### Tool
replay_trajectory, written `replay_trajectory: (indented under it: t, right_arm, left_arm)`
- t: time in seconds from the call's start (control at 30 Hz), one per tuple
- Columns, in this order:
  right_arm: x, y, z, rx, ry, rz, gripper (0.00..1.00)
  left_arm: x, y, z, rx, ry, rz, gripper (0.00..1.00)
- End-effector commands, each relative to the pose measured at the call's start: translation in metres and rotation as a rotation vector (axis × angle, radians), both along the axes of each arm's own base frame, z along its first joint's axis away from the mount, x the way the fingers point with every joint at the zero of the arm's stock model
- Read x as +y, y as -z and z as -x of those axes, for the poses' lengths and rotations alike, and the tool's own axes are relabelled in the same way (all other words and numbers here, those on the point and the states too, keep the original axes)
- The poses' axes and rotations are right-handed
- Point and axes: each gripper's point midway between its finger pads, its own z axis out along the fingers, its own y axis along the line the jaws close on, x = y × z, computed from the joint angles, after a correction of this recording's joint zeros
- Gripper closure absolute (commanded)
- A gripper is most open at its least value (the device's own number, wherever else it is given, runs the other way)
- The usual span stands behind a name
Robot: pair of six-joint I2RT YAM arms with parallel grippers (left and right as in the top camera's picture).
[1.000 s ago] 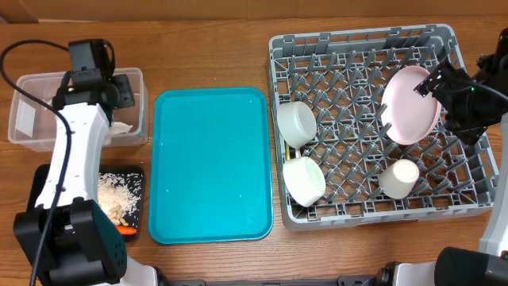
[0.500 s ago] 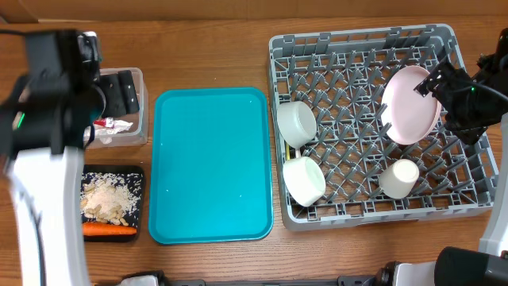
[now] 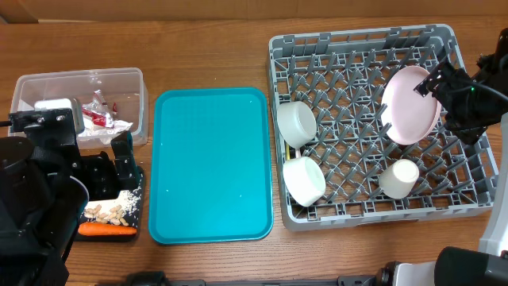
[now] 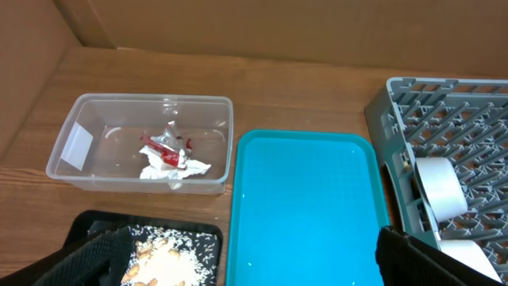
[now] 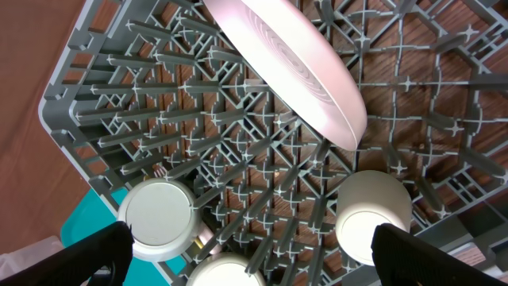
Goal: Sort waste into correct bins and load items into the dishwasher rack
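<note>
Wooden table (image 3: 214, 48) bears teal tray (image 3: 210, 159), grey rack (image 3: 349, 103); left tool (image 4: 246, 246) and right tool (image 5: 250, 238) gape wide.

Left arm (image 3: 32, 199) sits at 8 o'clock in the overhead view; left gripper (image 3: 111, 165) spread wide, holding nothing. Right arm (image 3: 476, 103) enters at 3 o'clock; right gripper (image 3: 432, 82) likewise spread wide, unloaded.

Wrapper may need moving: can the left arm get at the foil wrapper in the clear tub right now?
Probably yes: the foil wrapper lies uncovered in the lidless clear tub, with the left gripper open close by.
</note>
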Motion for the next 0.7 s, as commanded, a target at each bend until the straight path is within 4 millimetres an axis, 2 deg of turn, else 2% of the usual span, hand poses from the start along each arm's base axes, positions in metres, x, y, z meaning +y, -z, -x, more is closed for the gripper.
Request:
replay_trajectory:
  t: [0.0, 0.1, 0.27, 0.3, 0.37, 0.43, 0.57, 0.6, 0.67]
  right_arm:
    - [0.006, -0.009, 0.002, -0.029, -0.024, 0.020, 0.00]
    - [0.032, -0.021, 0.005, -0.069, -0.098, 0.028, 0.00]
    - [0.094, -0.049, 0.024, -0.165, -0.285, 0.035, 0.00]
    - [0.116, -0.061, 0.036, -0.210, -0.358, 0.033, 0.00]
    - [0.113, -0.073, 0.043, -0.271, -0.417, 0.143, 0.00]
    - [0.104, -0.093, 0.040, -0.376, -0.415, 0.226, 0.00]
    - [0.114, -0.150, 0.022, -0.754, -0.602, 0.408, 0.00]
    - [0.119, -0.166, 0.021, -0.891, -0.674, 0.503, 0.00]
    - [0.119, -0.170, 0.020, -0.990, -0.694, 0.586, 0.00]
  left_arm:
    - [-0.003, -0.002, -0.001, -0.004, 0.020, -0.003, 0.00]
    - [-0.003, -0.002, -0.001, -0.001, 0.020, -0.003, 0.00]
    - [-0.003, -0.002, -0.001, -0.002, 0.020, -0.003, 0.00]
    - [-0.003, -0.002, -0.001, -0.002, 0.020, -0.003, 0.00]
    - [-0.003, -0.002, -0.001, -0.002, 0.020, -0.003, 0.00]
    - [-0.003, -0.001, -0.001, -0.001, 0.020, -0.003, 0.00]
    - [-0.003, -0.001, -0.002, 0.000, 0.020, -0.003, 0.00]
    - [-0.003, -0.001, -0.002, 0.000, 0.020, -0.003, 0.00]
    - [-0.003, -0.001, -0.002, 0.000, 0.020, -0.003, 0.00]
